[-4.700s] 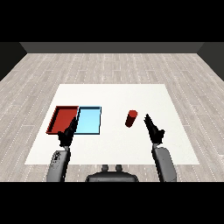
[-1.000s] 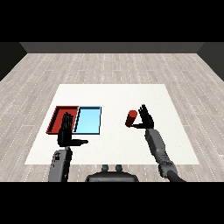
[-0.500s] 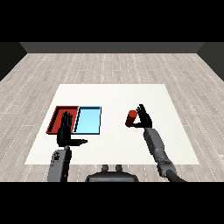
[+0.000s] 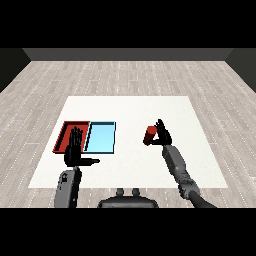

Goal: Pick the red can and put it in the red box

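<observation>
The red can (image 4: 149, 135) stands on the white table right of the trays. My right hand (image 4: 163, 135) is against the can's right side. Its fingers point up and are only slightly bent, and the thumb reaches under the can's near edge; the hand is open. The red tray (image 4: 64, 134) lies at the left, with the light blue tray (image 4: 101, 137) beside it on the right. My left hand (image 4: 74, 151) is raised over the red tray's near edge, open, with fingers straight up and the thumb stretched to the right. It covers part of that tray.
The white table (image 4: 130, 112) spreads wide behind the trays and the can. A grey plank floor (image 4: 130, 75) surrounds it. My right forearm (image 4: 179, 167) crosses the table's near right part.
Over several seconds my right hand has come up to the can's right side, and it has edged a little closer in the last second. The can has stayed put. My left hand has risen and opened flat.
</observation>
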`<action>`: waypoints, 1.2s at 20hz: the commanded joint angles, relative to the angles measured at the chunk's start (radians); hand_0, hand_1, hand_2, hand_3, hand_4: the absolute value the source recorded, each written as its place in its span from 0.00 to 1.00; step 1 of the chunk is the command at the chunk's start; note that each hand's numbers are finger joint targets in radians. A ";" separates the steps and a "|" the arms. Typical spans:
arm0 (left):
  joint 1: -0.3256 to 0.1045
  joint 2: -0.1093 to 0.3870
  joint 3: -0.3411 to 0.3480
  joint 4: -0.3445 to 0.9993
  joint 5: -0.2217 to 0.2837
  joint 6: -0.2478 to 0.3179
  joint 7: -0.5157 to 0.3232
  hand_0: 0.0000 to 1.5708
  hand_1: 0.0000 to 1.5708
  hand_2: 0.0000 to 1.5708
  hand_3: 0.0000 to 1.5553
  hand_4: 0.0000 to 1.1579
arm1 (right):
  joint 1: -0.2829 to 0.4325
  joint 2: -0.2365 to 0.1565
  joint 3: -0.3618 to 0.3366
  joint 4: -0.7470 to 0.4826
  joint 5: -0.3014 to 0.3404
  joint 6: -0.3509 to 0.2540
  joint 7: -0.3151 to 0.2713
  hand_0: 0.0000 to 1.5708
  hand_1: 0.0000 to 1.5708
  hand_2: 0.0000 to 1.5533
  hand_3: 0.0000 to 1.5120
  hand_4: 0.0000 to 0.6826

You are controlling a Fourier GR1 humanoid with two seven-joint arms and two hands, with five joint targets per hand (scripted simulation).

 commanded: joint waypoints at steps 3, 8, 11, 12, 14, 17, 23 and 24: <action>0.085 -0.042 -0.066 -0.070 -0.029 0.020 -0.017 0.00 0.00 0.00 0.00 0.00 | -0.091 -0.017 -0.026 0.092 -0.008 -0.012 0.005 0.00 0.00 0.00 0.00 0.00; -0.004 -0.028 -0.026 0.060 -0.049 0.023 -0.065 0.00 0.00 0.00 0.00 0.00 | -0.135 -0.016 -0.017 0.179 0.018 0.011 -0.044 0.00 0.00 0.00 0.00 0.00; 0.007 -0.030 -0.027 0.015 -0.033 0.026 -0.032 0.00 0.00 0.00 0.00 0.00 | -0.125 0.013 -0.019 0.243 0.028 0.014 -0.124 0.00 0.00 0.00 0.00 0.00; 0.008 -0.036 -0.016 0.099 -0.036 0.013 -0.119 0.00 0.00 0.00 0.00 0.00 | -0.100 0.023 -0.015 0.105 -0.004 -0.026 -0.008 0.00 0.00 0.00 0.00 0.00; 0.049 -0.027 -0.029 -0.033 -0.002 0.001 -0.018 0.00 0.00 0.00 0.00 0.00 | -0.072 0.020 -0.004 0.071 -0.004 -0.020 0.014 0.00 0.00 0.00 0.00 0.00; 0.023 0.016 0.019 -0.003 0.027 -0.025 -0.009 0.00 0.00 0.00 0.00 0.00 | -0.058 0.030 0.003 0.096 0.008 -0.015 -0.032 0.00 0.00 0.00 0.00 0.00; 0.000 0.032 0.034 -0.074 0.070 -0.026 0.076 0.00 0.00 0.00 0.00 0.00 | -0.138 0.020 0.000 0.160 0.029 -0.039 -0.028 0.00 0.00 0.00 0.00 0.00; -0.017 0.001 0.023 0.025 0.053 -0.025 -0.009 0.00 0.00 0.00 0.00 0.00 | -0.176 0.036 -0.014 0.270 0.041 -0.045 -0.096 0.00 0.00 0.00 0.00 0.00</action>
